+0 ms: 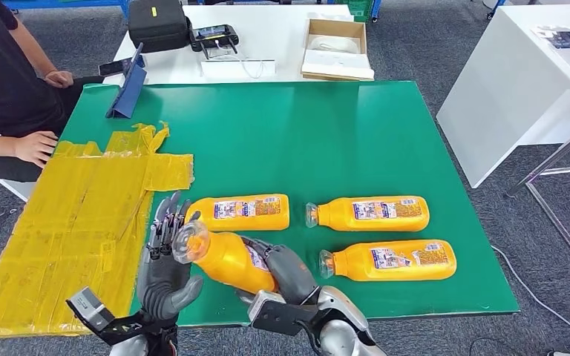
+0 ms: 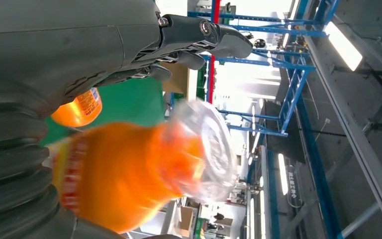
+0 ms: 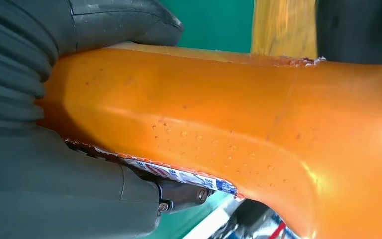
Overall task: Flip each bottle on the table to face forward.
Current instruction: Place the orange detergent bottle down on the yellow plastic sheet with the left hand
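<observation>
A: Progress check. Three bottles lie flat on the green table [image 1: 386, 133], labels up: one [image 1: 241, 212] just beyond the held bottle, one [image 1: 371, 213] to that one's right, one [image 1: 393, 259] nearest the front edge on the right side. By my reading those three already face the right way.

B: And the fourth?

A: The held bottle [image 1: 226, 258] is off the table, above its front edge, just left of the near-right bottle. Its clear cap end points toward the left hand [image 1: 165, 256]; its base sits in the right hand [image 1: 286, 271]. Most of what faces up is plain orange, with a strip of label showing at the side, so I'd judge the turn is not finished.

B: Fingers?

A: Right hand is wrapped around the body, thumb low on the near side and fingers over the far side; the right wrist view shows the label edge pressed against them. Left hand stands upright with fingers extended beside the cap end, holding nothing. Whether it touches the cap I cannot tell.

B: How does the bottle look?

A: Squared plastic, full of orange liquid, droplets on the wall, clear domed cap, blurred in the left wrist view. Remaining: finish the turn, set it down by the others.
</observation>
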`<state>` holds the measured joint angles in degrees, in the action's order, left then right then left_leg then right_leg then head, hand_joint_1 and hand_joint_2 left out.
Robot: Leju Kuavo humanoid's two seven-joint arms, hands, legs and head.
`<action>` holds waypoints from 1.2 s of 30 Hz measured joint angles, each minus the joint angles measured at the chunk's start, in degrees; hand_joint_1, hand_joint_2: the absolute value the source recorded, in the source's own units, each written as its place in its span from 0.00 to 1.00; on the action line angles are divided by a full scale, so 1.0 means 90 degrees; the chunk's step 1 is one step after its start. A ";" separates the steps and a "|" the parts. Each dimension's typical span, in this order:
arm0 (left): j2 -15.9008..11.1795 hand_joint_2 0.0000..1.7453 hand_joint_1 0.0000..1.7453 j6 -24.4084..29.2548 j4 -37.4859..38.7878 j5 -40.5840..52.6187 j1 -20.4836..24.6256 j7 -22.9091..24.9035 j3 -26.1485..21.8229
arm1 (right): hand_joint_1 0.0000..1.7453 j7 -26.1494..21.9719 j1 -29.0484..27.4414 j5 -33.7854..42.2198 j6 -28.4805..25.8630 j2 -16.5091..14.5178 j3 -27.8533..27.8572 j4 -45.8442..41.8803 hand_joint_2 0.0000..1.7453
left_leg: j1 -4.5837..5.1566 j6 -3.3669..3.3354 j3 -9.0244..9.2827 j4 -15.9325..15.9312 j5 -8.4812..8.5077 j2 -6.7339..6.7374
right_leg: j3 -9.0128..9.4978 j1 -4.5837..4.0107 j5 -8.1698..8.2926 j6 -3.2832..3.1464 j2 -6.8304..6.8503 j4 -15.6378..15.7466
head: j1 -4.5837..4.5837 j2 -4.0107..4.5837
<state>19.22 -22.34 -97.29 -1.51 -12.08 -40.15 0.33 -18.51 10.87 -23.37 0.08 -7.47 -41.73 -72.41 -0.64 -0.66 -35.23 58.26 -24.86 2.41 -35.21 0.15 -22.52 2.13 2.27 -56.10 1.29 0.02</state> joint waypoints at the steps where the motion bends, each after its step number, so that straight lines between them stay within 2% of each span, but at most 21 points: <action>1: -0.0001 1.00 0.00 0.0044 -0.0001 0.0004 0.0000 -0.0001 0.0037 | 1.00 0.0021 0.0020 -0.0021 0.0019 -0.0026 -0.0061 0.0029 1.00 | 0.0000 0.0000 0.0000 0.0000 0.0000 0.0000 | -0.0001 0.0000 0.0000 0.0000 0.0000 0.0000 | 0.0000 0.0000; 15: -0.0009 1.00 0.00 0.0148 0.0002 -0.0092 -0.0008 0.0000 0.0132 | 1.00 0.0129 0.0290 -0.0156 0.0117 -0.0317 -0.0566 0.0466 1.00 | 0.0000 0.0000 -0.0001 0.0000 0.0000 -0.0001 | -0.0003 0.0000 0.0000 0.0000 0.0001 0.0000 | 0.0000 0.0000; 16: -0.0010 1.00 0.10 0.0145 0.0004 -0.0093 -0.0002 -0.0001 0.0123 | 1.00 0.0129 0.0310 -0.0163 0.0115 -0.0339 -0.0596 0.0514 1.00 | 0.0000 0.0000 -0.0001 0.0000 0.0000 -0.0001 | -0.0003 0.0000 -0.0001 -0.0001 0.0001 0.0000 | 0.0000 0.0000; 19: -0.0010 1.00 0.85 0.0138 0.0012 -0.0092 0.0012 -0.0001 0.0085 | 1.00 0.0129 0.0365 -0.0176 0.0107 -0.0386 -0.0655 0.0631 1.00 | 0.0000 0.0000 -0.0001 0.0000 0.0000 0.0000 | -0.0004 0.0000 -0.0001 -0.0001 0.0000 0.0000 | -0.0001 0.0000; 20: -0.0010 1.00 1.00 0.0133 0.0015 -0.0092 0.0014 -0.0001 0.0072 | 1.00 0.0129 0.0382 -0.0176 0.0106 -0.0396 -0.0665 0.0661 1.00 | 0.0000 0.0000 -0.0001 0.0000 0.0000 0.0000 | -0.0005 0.0000 -0.0001 -0.0001 0.0000 0.0000 | -0.0001 0.0000; 36: -0.0010 1.00 1.00 0.0005 0.0078 -0.0079 0.0039 0.0002 -0.0040 | 1.00 0.0121 0.0508 -0.0184 0.0007 -0.0420 -0.0754 0.0973 1.00 | 0.0000 0.0000 -0.0002 0.0000 0.0000 0.0000 | -0.0006 0.0000 -0.0001 -0.0001 0.0000 0.0000 | -0.0001 0.0000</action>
<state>19.12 -22.29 -96.59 -2.22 -11.74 -40.13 -0.03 -17.42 15.44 -25.03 0.14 -11.26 -48.52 -63.66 -0.64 -0.66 -35.24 58.26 -24.86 2.41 -35.26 0.15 -22.53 2.12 2.27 -56.10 1.28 0.02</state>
